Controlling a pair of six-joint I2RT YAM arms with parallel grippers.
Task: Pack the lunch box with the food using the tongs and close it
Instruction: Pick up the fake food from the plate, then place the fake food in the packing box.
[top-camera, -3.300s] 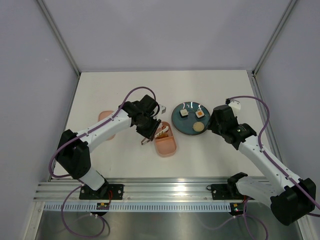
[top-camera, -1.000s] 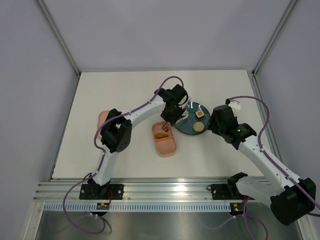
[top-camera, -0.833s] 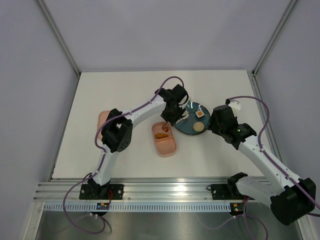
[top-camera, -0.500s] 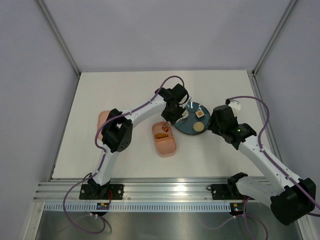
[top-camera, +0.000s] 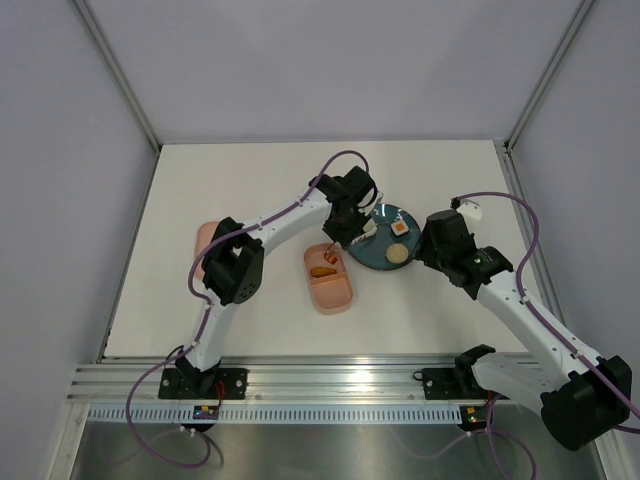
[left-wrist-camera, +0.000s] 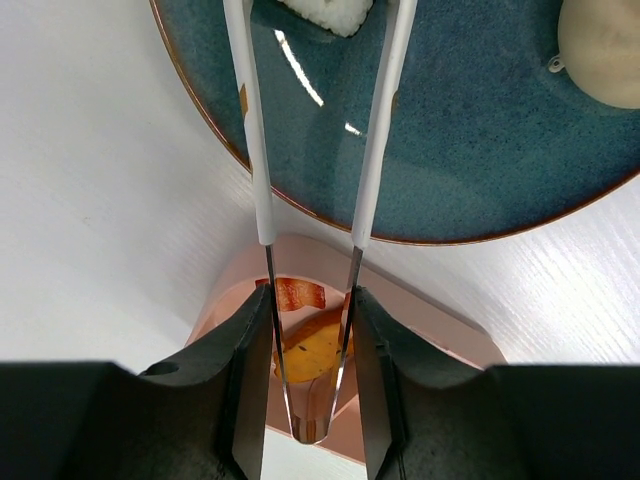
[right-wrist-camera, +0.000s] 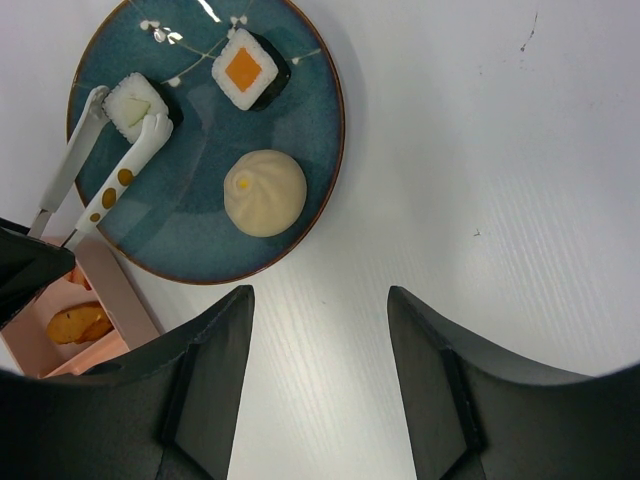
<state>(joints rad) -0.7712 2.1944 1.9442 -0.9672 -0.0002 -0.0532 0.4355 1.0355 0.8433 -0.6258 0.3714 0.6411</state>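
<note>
My left gripper (left-wrist-camera: 310, 300) is shut on the tongs (left-wrist-camera: 385, 150), whose two arms reach out over the teal plate (left-wrist-camera: 480, 170). The tongs' tips (right-wrist-camera: 150, 130) sit close on either side of a white rice piece (right-wrist-camera: 135, 100). On the plate also lie a white cube with an orange top (right-wrist-camera: 246, 68) and a round beige bun (right-wrist-camera: 264, 192). The pink lunch box (top-camera: 332, 288) sits just left of the plate, holding a red sausage bit (left-wrist-camera: 297, 293) and an orange piece (left-wrist-camera: 305, 350). My right gripper (right-wrist-camera: 320, 380) hangs open over bare table beside the plate.
The pink lid (top-camera: 208, 245) lies on the table to the left, partly behind my left arm. The white table (top-camera: 250, 180) is bounded by grey walls, with the aluminium rail (top-camera: 340, 375) along the near edge.
My left arm has swung from over the lunch box to the plate with the tongs. Over the last second it has barely moved. The right arm is still.
</note>
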